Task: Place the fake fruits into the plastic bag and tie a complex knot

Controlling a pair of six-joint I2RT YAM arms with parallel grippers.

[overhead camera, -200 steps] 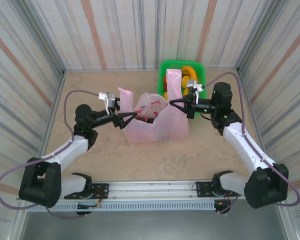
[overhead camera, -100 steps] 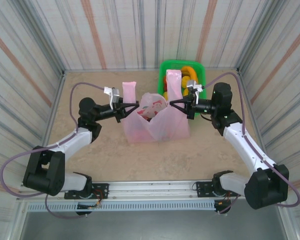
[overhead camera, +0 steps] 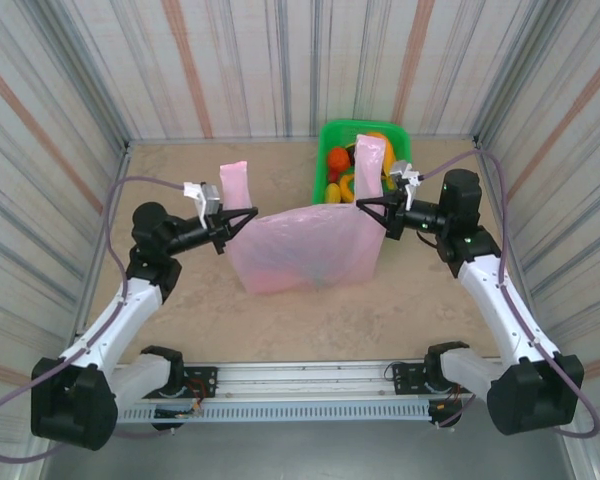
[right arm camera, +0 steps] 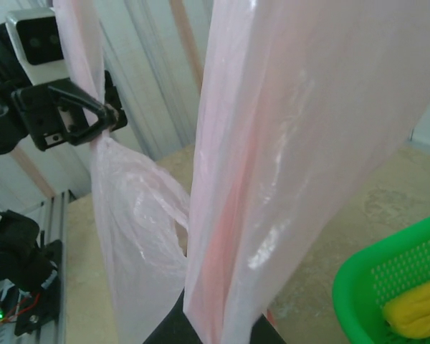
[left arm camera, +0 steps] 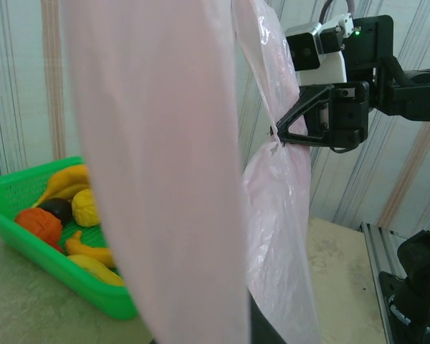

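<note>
At left: left gripper pinched tight on the left top corner of the plastic bag; left loop handle stands up right at the fingertips. Between the claws the bag hangs as a flat pink sheet, pulled taut, lower edge on the table. Contents cannot be told through the film. At right: right gripper clamped on the right top corner, right loop handle rising above it. Just behind that end sits the green basket, holding fake fruits: bananas, an orange piece, a dark maroon one, a yellow one.
</note>
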